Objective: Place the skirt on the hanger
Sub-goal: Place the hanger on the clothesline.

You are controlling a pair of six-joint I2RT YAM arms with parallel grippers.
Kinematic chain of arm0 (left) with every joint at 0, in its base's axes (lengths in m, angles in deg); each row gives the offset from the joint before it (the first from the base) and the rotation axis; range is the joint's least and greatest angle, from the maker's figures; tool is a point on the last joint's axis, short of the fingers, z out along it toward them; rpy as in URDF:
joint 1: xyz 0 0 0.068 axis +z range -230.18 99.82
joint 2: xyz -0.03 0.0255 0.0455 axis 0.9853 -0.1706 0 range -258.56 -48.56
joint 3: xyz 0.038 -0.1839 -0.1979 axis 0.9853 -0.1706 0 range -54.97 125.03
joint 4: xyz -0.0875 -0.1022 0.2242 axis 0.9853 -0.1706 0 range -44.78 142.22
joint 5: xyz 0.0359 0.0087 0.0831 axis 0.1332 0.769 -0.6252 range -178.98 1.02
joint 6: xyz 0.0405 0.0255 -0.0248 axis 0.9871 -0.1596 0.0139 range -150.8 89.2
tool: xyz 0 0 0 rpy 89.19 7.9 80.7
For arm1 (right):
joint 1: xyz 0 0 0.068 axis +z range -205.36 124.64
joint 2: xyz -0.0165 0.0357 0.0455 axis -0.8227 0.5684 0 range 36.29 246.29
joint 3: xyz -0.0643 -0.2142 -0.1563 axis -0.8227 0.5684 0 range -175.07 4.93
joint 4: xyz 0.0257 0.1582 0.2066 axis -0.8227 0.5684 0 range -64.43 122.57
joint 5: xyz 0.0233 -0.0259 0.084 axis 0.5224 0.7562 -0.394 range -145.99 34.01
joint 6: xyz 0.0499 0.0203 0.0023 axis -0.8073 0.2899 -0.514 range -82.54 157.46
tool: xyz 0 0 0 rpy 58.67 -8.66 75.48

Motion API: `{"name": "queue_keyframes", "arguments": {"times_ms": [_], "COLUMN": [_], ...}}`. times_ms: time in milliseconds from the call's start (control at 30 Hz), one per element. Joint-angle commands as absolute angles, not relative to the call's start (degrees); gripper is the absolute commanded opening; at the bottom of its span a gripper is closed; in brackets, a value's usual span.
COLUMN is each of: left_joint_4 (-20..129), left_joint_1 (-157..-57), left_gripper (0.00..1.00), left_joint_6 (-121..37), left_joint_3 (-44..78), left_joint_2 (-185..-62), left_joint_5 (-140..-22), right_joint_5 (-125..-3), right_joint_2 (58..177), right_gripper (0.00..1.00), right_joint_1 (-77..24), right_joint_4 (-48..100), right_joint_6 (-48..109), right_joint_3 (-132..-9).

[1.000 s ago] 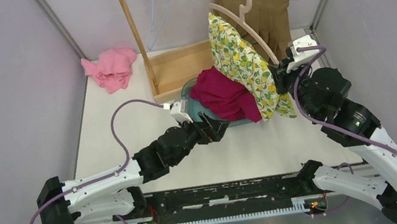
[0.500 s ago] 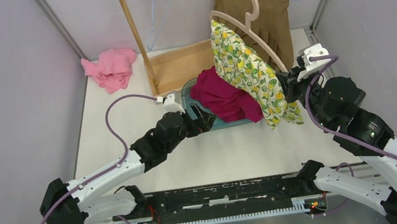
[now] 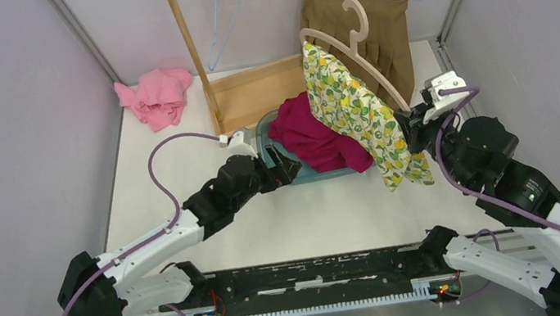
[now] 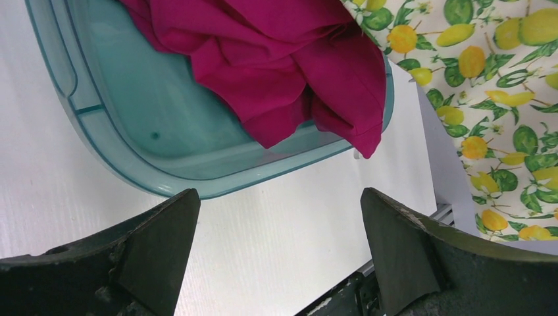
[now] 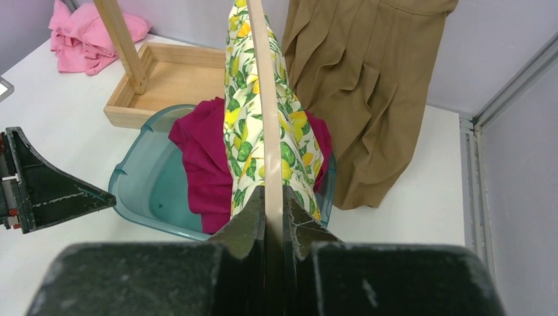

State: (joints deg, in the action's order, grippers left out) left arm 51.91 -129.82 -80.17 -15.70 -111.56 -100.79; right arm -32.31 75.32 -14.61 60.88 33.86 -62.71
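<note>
A lemon-print skirt is draped over one arm of a wooden hanger, held up above the table. My right gripper is shut on the hanger's lower end; in the right wrist view the gripper clamps the hanger's bar with the skirt hanging on it. My left gripper is open and empty, low beside the teal basin's near rim. The left wrist view shows the gripper, the basin and the skirt's edge.
A magenta garment spills over the basin's edge. A brown pleated skirt hangs on a blue wire hanger at the back rack. A wooden tray and rack post stand behind the basin. A pink cloth lies at the back left.
My right gripper has carried the hanger and lemon skirt right and nearer. My left arm has drawn back left to the basin's near rim, still open.
</note>
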Motion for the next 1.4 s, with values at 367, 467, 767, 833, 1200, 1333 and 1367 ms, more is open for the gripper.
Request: {"name": "queue_keyframes", "arguments": {"times_ms": [367,467,767,833,1200,1333,1367], "left_joint_4": [52.09,52.44,47.42,46.83,46.31,44.72,44.26], "left_joint_1": [-127.77,-126.63,-125.18,-125.1,-125.26,-125.18,-125.18], "left_gripper": [0.99,0.99,0.99,0.99,0.99,0.99,0.99], "left_joint_6": [-70.06,-69.88,-67.57,-67.33,-67.42,-66.29,-65.9], "left_joint_3": [-5.0,-0.74,17.34,20.1,17.11,13.06,11.57], "left_joint_2": [-121.31,-126.94,-147.14,-150.79,-145.43,-139.02,-137.46], "left_joint_5": [-99.26,-98.18,-95.42,-94.26,-93.05,-95.24,-97.02], "right_joint_5": [-15.58,-15.08,-16.19,-16.61,-23.6,-25.15,-25.41], "right_joint_2": [71.13,71.03,70.68,70.49,77.07,79.76,80.24], "right_gripper": [0.01,0.01,0.01,0.01,0.01,0.01,0.01], "right_joint_1": [-14.75,-14.75,-14.75,-14.75,-14.69,-14.78,-14.73], "right_joint_4": [58.14,58.67,59.01,58.9,56.02,54.69,54.45], "right_joint_6": [35.69,35.81,36.4,36.49,37.11,36.93,36.95], "right_joint_3": [-67.09,-68.15,-69.12,-68.93,-70.98,-71.68,-71.75]}}
